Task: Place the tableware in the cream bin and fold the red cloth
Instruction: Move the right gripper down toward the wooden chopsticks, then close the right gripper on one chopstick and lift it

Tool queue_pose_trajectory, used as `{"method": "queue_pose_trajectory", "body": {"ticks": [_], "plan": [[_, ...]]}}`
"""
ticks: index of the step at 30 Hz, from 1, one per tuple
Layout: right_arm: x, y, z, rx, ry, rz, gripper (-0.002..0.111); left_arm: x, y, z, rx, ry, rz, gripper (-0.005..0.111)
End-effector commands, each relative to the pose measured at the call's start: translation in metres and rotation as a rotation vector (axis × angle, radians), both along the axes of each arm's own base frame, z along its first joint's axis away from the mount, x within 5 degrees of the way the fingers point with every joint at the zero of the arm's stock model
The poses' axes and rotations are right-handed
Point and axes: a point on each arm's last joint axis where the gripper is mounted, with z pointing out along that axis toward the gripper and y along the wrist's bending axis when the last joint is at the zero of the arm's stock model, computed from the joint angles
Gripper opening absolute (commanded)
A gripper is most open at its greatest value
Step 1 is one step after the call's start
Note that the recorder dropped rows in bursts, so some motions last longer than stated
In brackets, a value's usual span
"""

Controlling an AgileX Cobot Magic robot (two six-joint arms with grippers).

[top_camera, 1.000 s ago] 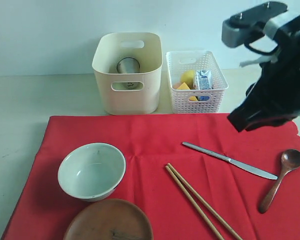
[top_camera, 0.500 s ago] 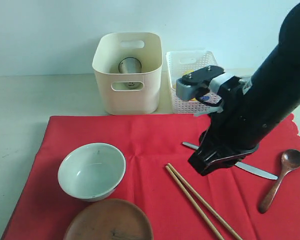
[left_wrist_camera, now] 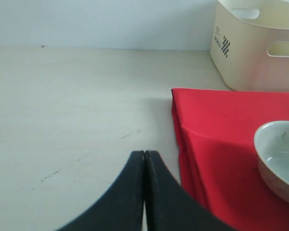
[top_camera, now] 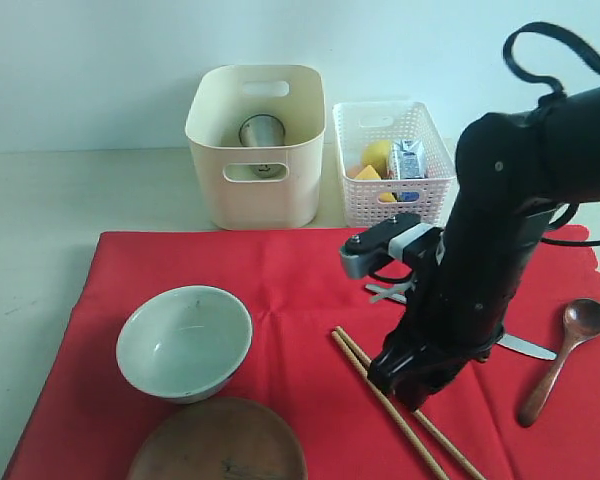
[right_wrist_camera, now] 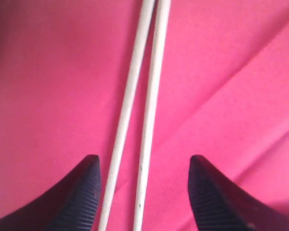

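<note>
Red cloth (top_camera: 280,265) lies flat; steel cup (top_camera: 260,130) sits in cream bin (top_camera: 212,150). Right gripper (top_camera: 408,378) hangs low over wooden chopsticks (top_camera: 352,352). Pale bowl (top_camera: 183,340), wooden plate (top_camera: 218,440), knife (top_camera: 525,347) and wooden spoon (top_camera: 565,350) wait on the cloth.

Left wrist: left gripper (left_wrist_camera: 144,156) pinched shut, empty, over bare table (left_wrist_camera: 62,96).

Right wrist: jaws spread, straddling both sticks, not touching. Step judged: chopstick pickup. Next needs descent, then closing on both.

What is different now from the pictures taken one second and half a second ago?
The right gripper came down from the upper right to the wooden chopsticks; its jaws stand open on either side of them, nothing gripped yet. The bowl, plate, knife, spoon and steel cup stayed put.
</note>
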Motion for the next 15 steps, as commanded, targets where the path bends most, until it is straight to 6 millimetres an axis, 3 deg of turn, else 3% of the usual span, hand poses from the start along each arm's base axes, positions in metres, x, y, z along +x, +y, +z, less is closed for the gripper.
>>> {"method": "queue_pose_trajectory", "body": {"ticks": [1,7,15], "plan": [[-0.006,0.013,-0.009,-0.101,-0.057,0.019,0.054,0.0,0.0,0.0,-0.001,-0.016,-0.004,0.0],[-0.012,0.026,-0.016,-0.107,-0.067,0.063,0.054,0.0,0.0,0.0,-0.001,-0.016,-0.004,0.0],[-0.01,0.028,-0.037,-0.128,-0.021,0.031,0.054,0.0,0.0,0.0,-0.001,-0.016,-0.004,0.0]]}}
